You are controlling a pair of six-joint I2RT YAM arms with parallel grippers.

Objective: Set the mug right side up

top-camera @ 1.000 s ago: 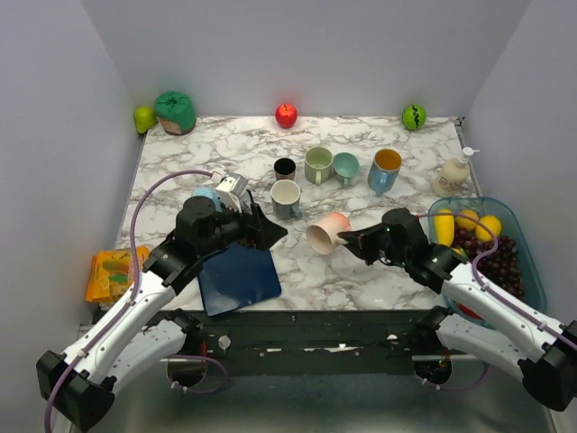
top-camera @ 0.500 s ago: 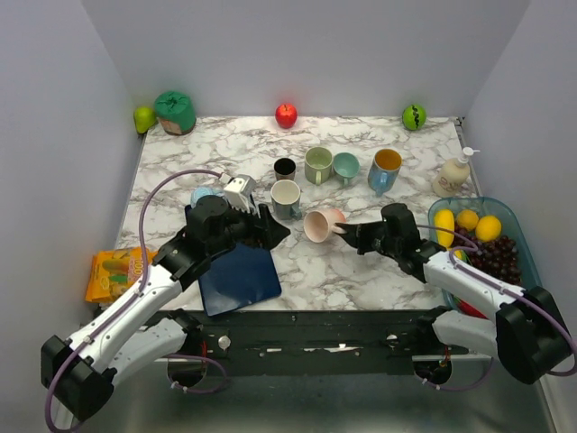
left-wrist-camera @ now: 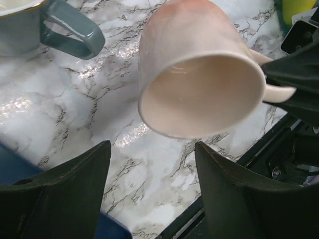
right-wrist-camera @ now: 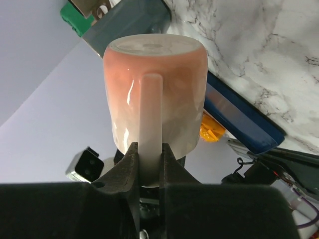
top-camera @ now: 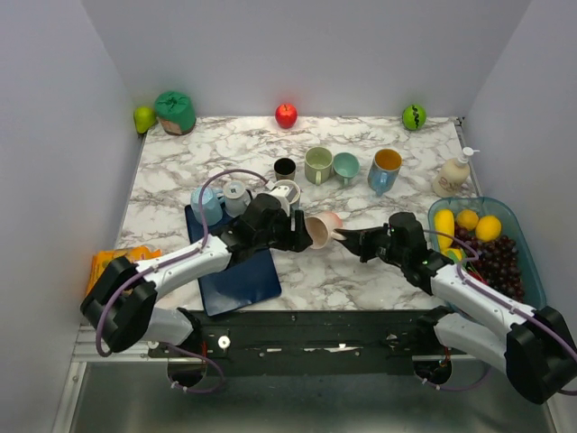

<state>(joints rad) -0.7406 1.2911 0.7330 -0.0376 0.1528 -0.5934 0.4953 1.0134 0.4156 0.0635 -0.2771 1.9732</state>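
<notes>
Starts with the pink glazed ceramic mug: hangs on its side near the middle of the white marble tabletop, a little toward the near edge, seemingly clear of the stone, mouth turned to the left edge. Sits pinched by its handle in the right gripper, jaws pressed together on the loop. Faces the left gripper, spread wide just short of the rim and touching nothing. Looks about half done: lifted and not mouth-down, yet not upright. Leaves swinging the base down, setting it on the stone and letting go. Around it, counts five upright mugs: small black cup, grey mug with white inside, sage green mug, teal mug and blue mug with orange inside in a loose row behind, plus one upside-down pale blue mug on the far corner of one navy blue flat board by the near edge. Adds one small pale grey pot beside that mug, kind unclear. Along the far edge: one red apple, one small striped green watermelon, one green pear, one dark green round lump. At the right edge: one white pump bottle and one clear teal plastic tub with three yellow fruits and dark grapes. Off the left edge: one orange packet.
</notes>
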